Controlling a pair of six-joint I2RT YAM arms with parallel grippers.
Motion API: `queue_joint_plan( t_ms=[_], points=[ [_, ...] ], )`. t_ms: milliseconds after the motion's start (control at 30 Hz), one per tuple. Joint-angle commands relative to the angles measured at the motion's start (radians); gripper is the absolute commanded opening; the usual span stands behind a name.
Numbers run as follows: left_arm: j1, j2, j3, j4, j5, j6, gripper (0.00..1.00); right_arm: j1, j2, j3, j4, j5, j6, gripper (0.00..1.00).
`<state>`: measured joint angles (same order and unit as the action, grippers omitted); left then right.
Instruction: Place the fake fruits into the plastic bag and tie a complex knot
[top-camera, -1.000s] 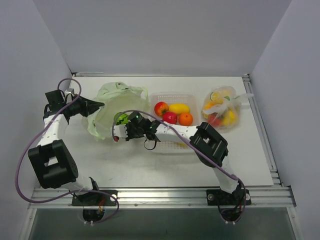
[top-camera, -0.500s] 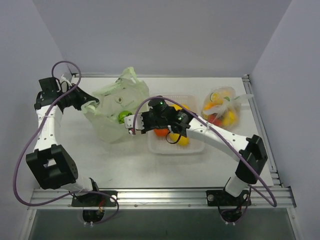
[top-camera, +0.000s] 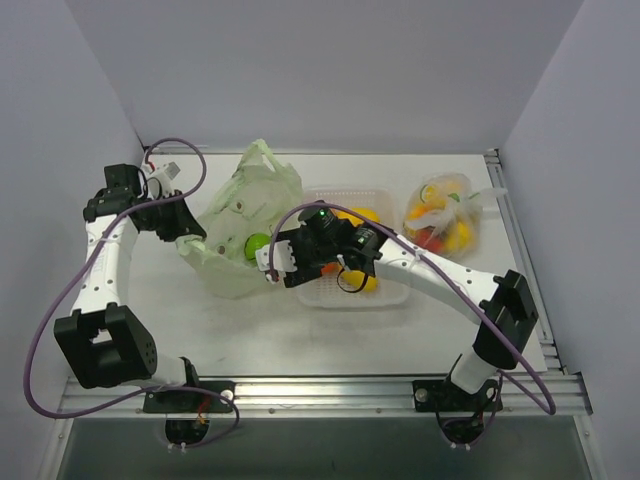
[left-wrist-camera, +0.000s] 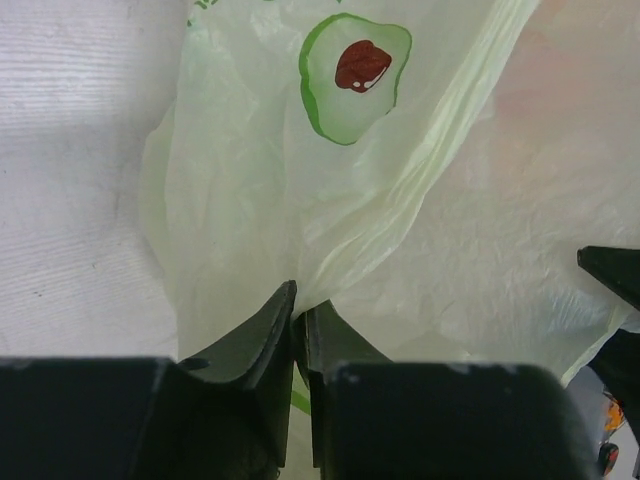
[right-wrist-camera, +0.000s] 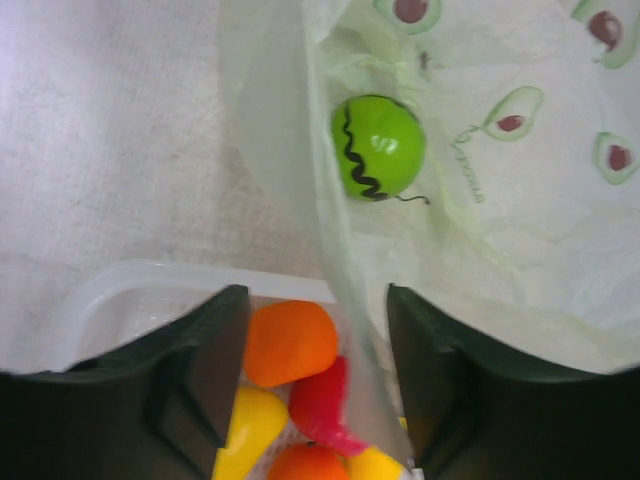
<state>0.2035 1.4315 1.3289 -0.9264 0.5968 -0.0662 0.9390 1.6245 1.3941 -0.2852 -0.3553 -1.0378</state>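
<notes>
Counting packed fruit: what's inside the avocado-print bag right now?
One green fruit with a black wavy line shows inside the plastic bag. Only avocado prints show in much of the rest of its interior.

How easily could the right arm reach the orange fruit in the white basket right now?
Probably yes. The right claw is open just above the white basket, with the orange fruit right below its jaws. Only a thin edge of the plastic bag drapes across that gap and might get pinched too.

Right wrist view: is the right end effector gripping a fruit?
No, the right end effector is open, with only the edge of the bag in its gap and the orange fruit loose in the basket below.
</notes>
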Motion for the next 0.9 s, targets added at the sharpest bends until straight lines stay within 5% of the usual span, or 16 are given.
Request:
queue_joint_plan(
  t_ms=[0, 133, 167, 200, 467, 867],
  points=[
    [0.001, -0.023, -0.010, -0.015, -0.005, 0.060, 0.18, 0.029, -0.058, -0.032, -0.043, 0.029, 0.082, 0.61],
    [0.002, -0.008, -0.004, -0.008, 0.001, 0.052, 0.19, 0.021, -0.092, 0.050, -0.136, 0.076, 0.278, 0.67],
    [0.002, -0.005, 0.000, -0.005, 0.004, 0.040, 0.19, -0.012, -0.098, 0.075, -0.217, 0.047, 0.315, 0.75],
    [0.005, -0.003, -0.002, 0.001, 0.009, 0.034, 0.20, -0.037, -0.109, 0.118, -0.257, 0.008, 0.412, 0.99],
    [0.008, -0.013, -0.033, 0.060, 0.031, -0.020, 0.25, -0.362, -0.180, -0.036, -0.336, -0.234, 0.775, 0.96],
    [0.005, -0.011, -0.013, 0.067, -0.025, -0.053, 0.25, -0.379, 0.089, -0.044, -0.342, 0.128, 0.871, 0.89]
  ],
)
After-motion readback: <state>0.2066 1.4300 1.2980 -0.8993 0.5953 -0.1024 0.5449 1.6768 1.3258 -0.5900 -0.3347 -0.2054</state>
